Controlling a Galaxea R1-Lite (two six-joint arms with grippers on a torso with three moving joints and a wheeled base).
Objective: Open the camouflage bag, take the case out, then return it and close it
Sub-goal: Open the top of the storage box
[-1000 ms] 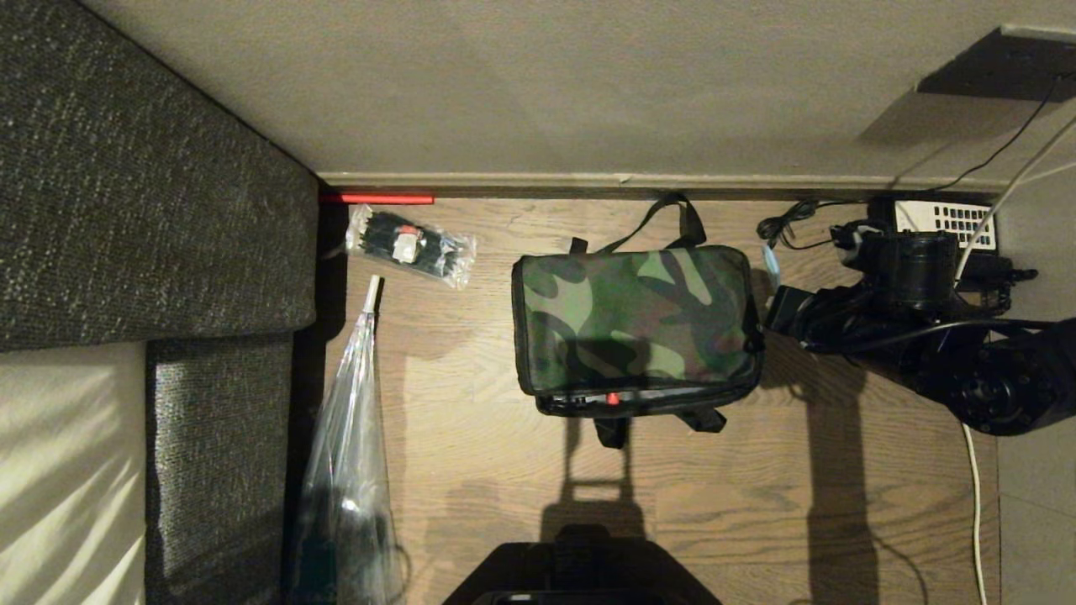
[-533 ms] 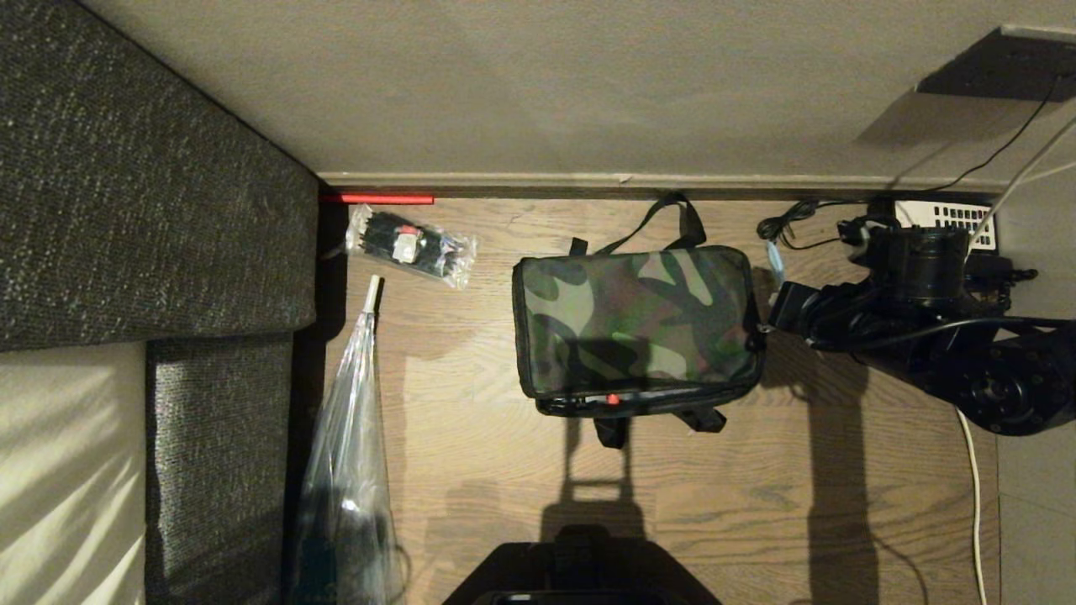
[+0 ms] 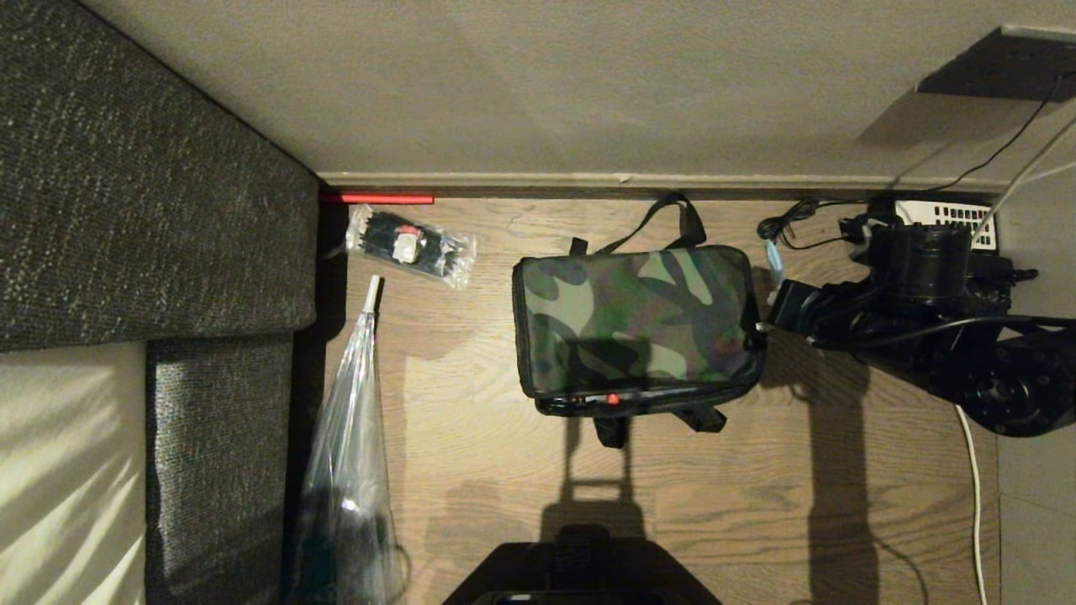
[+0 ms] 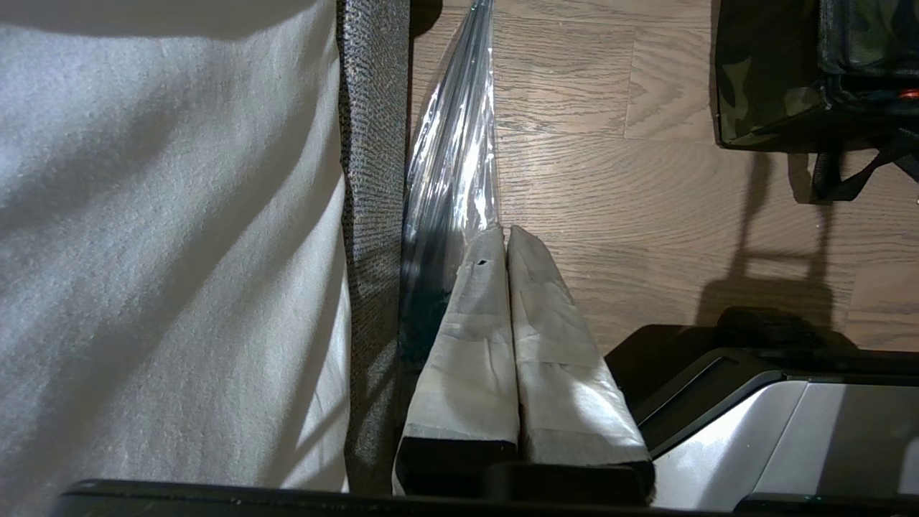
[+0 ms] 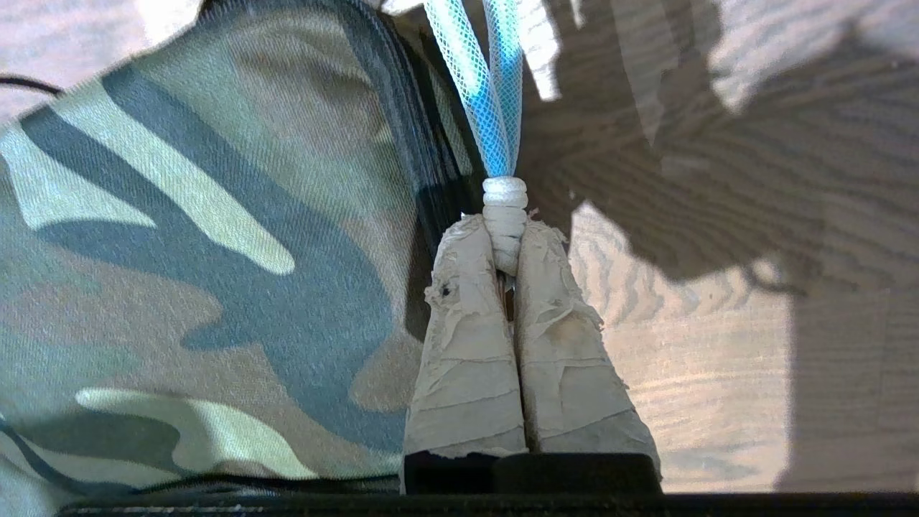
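Right arm has edged slightly along the right side of the camouflage bag (image 3: 636, 322) since a second ago; nothing else shifted. Bag sits on the wooden floor (image 3: 471, 420), lid looks down, a red dot and dark gap showing at its near edge; the case isn't clearly visible. Stage unclear — judging zipper work under way. Right gripper (image 5: 508, 248) is clamped on the white-and-blue mesh zipper pull (image 5: 502, 194) at the bag's side. Left gripper (image 4: 500, 240) parked, fingers together, empty, beside a clear plastic umbrella (image 4: 452, 165).

Black right arm (image 3: 967, 353), pale-taped tool fingers (image 5: 467, 359)
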